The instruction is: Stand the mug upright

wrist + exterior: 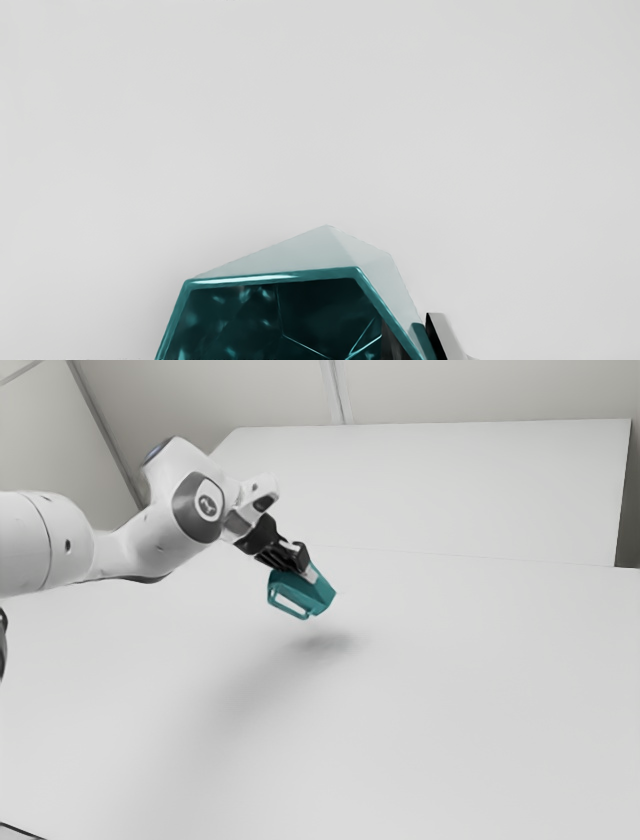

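Observation:
In the exterior view, the black gripper [303, 568] reaches down to a teal faceted mug [316, 592], held tilted above the white table. The mug's rectangular handle [287, 607] points toward the exterior view's lower left. The wrist view looks into the open mouth of the mug [270, 315]. There the gripper [411, 342] is shut on the mug's wall, one finger inside the mouth and the other outside. The near part of the mug is cut off by the bottom edge of the picture there.
A soft shadow lies on the white table [450, 710] beneath the mug, with a visible gap between mug and table. Pale walls stand behind the table, whose far edge runs near the top of the exterior view.

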